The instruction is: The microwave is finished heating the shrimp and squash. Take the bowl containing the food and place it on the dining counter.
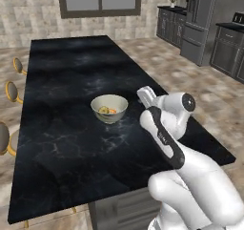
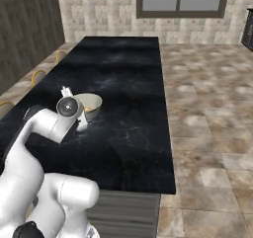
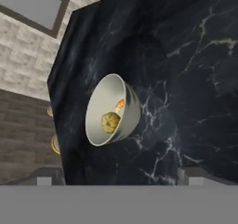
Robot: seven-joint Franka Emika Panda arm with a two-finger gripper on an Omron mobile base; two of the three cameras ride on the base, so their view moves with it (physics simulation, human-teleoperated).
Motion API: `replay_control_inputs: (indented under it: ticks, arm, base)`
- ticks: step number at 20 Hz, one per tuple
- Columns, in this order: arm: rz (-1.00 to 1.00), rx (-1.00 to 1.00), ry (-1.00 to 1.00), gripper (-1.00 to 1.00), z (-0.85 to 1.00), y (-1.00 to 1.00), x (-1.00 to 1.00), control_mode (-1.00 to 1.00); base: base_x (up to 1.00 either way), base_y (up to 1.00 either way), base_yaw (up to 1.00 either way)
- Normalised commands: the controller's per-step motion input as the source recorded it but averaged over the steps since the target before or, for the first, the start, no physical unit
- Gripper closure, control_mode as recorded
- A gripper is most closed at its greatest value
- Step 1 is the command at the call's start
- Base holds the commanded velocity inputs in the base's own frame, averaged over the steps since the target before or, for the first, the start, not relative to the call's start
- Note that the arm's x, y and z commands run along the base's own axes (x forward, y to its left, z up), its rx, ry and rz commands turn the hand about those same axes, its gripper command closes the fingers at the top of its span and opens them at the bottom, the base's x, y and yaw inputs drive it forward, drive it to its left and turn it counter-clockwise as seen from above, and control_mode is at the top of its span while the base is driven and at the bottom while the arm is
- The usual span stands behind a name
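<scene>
— Robot arm (image 1: 164,138) up front; are its fingers gripping anything?
— No, the gripper (image 3: 118,179) is spread wide, off the bowl (image 1: 109,108).
— And the bowl?
— Upright mid-counter (image 1: 66,76), nearer its right edge, seemingly delivered.

cream-white bowl (image 1: 109,108), yellowish-green squash (image 3: 110,122), orange shrimp (image 3: 120,105), black white-veined dining counter (image 1: 71,71)

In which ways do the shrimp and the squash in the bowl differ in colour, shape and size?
The shrimp is orange-pink; the squash is yellowish-green. The shrimp looks thin and curved, the squash rounded and lumpy. The squash appears larger than the shrimp. Both lie inside the cream bowl on the dining counter.
</scene>
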Motion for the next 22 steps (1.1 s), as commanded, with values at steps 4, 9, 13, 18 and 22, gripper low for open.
replay_control_inputs:
  ticks: [4, 9, 13, 18, 22]
  arm:
    - [0.00, 0.00, 0.00, -1.00, 1.00, -0.22, -1.00, -1.00]
    - [0.06, -0.01, 0.00, -1.00, 1.00, -0.29, -1.00, -1.00]
    - [0.14, -0.05, 0.00, -1.00, 1.00, -0.21, -1.00, -1.00]
    - [0.20, -0.04, 0.00, -1.00, 1.00, -0.01, -1.00, -1.00]
    - [0.24, -0.02, -0.05, -1.00, 0.79, 0.13, -1.00, -1.00]
  base:
    - [0.00, 0.00, 0.00]
    - [0.00, 0.00, 0.00]
    - [0.00, 0.00, 0.00]
    - [0.00, 0.00, 0.00]
    - [0.00, 0.00, 0.00]
